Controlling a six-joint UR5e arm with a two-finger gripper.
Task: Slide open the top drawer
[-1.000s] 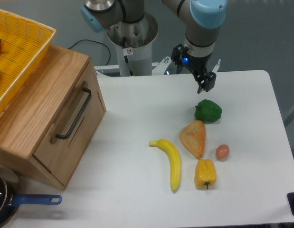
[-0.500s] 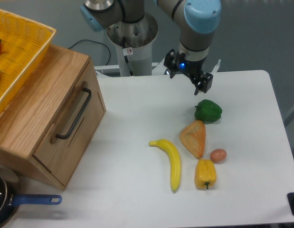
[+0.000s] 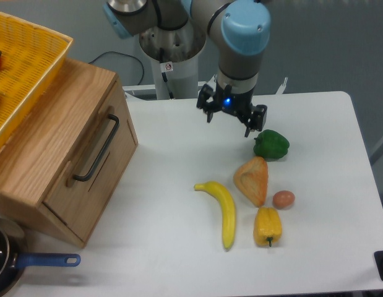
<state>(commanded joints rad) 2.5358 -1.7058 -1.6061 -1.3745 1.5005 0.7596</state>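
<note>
1. Two-finger black gripper (image 3: 232,116) on the grey-and-blue arm observed above the white table (image 3: 172,148), at the rear middle, just left of the green bell pepper (image 3: 271,143).
2. Fingers (image 3: 258,118) spread wide apart, holding nothing (blue light lit on the wrist).
3. Wide light-oak top drawer (image 3: 95,162) with long black bar handle (image 3: 97,148) located at the table's left side, in the wooden cabinet (image 3: 52,133); front flush with the cabinet, shut.
4. Gripper well apart from the handle.
5. Yellow mesh basket (image 3: 21,71) resting on the cabinet top.
6. Banana (image 3: 223,210), orange wedge-shaped item (image 3: 253,179), egg (image 3: 283,199) and yellow bell pepper (image 3: 267,226) grouped front right.
7. Blue-handled pan (image 3: 18,261) at front-left corner, partly cut off.
</note>
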